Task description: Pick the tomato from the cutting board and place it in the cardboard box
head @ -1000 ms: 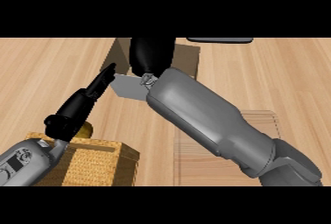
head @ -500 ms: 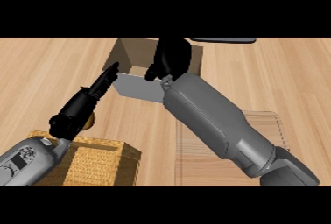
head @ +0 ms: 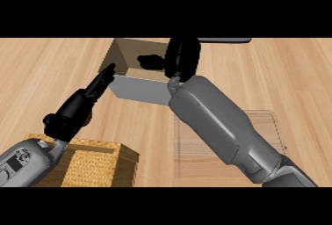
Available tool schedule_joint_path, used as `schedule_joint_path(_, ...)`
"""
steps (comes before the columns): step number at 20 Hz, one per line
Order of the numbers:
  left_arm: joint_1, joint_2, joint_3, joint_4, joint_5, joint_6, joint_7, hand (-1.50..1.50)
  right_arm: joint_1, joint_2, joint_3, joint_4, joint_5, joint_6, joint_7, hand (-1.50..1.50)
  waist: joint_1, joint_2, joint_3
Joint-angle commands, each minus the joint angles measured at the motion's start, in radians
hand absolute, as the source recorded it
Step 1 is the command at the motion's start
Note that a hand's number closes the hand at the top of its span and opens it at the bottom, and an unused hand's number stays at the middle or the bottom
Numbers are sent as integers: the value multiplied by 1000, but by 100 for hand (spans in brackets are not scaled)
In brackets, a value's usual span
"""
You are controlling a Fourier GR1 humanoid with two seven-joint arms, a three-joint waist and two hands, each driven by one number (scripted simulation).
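The open cardboard box [head: 137, 90] stands at the back centre of the wooden counter. My right hand [head: 182, 55] hangs over the box's right half, its thumb reaching left above the box floor. The tomato shows nowhere; neither the cutting board nor the visible part of the box floor holds it. The pale see-through cutting board [head: 262, 127] lies at the right, partly under my right forearm. At the box's left wall my left hand [head: 88, 97] is open, its straight fingers pointing up along that wall.
A woven wicker basket [head: 97, 162] sits at the lower left, under my left forearm. A dark flat object [head: 224, 40] peeks in at the top edge behind the box.
My right hand has shifted to the right over the box, uncovering the box's left interior. The left hand has stayed beside the box's left wall.
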Motion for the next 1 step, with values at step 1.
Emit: schedule_joint_path(1, 41, -71, -7, 50, 7, 14, -16, 0, 68, 5, -31, -92, -43, -203, -41, -150, -30, 1, -20)
